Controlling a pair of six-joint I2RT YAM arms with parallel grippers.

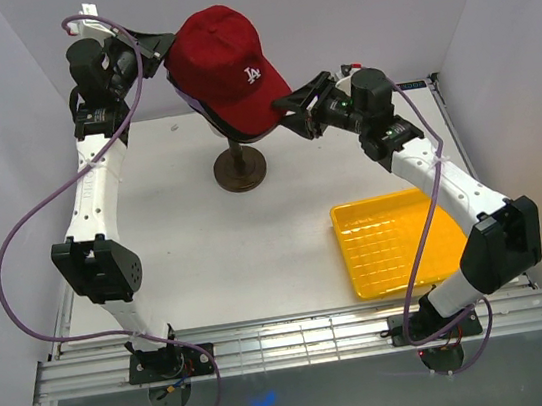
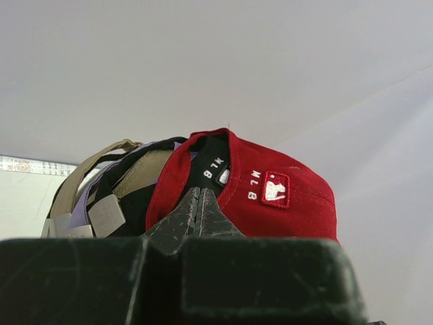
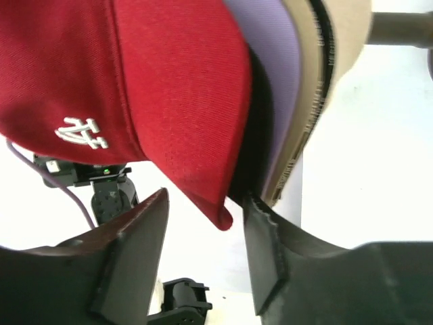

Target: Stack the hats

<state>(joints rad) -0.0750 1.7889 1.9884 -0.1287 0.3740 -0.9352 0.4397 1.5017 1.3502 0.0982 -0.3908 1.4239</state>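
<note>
Red cap [image 1: 227, 68] tops the other caps [image 2: 115, 183] on the stand [image 1: 240, 170], far centre. Your right gripper [image 3: 206, 210] is open astride its brim. Your left gripper [image 2: 198, 196] is closed at the rear band. If fabric is pinched there, pulling away could drag the cap crooked or tip everything. Front reads "LA", rear "MLB" twice.
</note>
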